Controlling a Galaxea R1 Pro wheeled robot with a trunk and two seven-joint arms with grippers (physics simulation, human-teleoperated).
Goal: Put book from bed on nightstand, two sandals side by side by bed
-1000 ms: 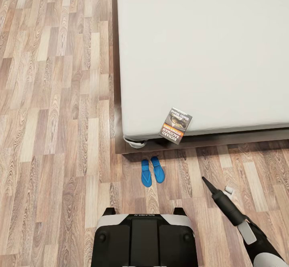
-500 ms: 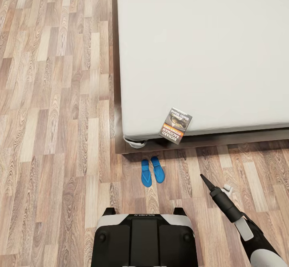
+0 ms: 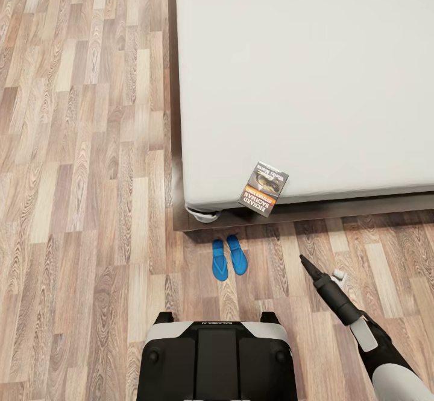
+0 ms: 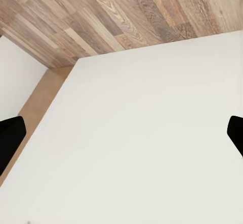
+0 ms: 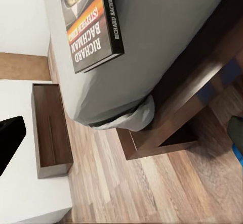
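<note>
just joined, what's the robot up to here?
Nothing is grasped at the moment. The two bright blue flip-flop sandals lie side by side on the wood-plank floor, close to the corner of the large pale grey bed. The small dark paperback book with the orange band sits at the mattress edge, overhanging slightly. The right gripper hangs over the floor short of the book, pointed toward it; the wrist view shows its fingers spread apart.

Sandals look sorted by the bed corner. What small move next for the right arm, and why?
Probably ease the right gripper forward toward the book. The book hangs over the edge of the bed, nothing holds it, and the open gripper is high over the floor, short of it. The sandals already lie side by side by the bed.
</note>
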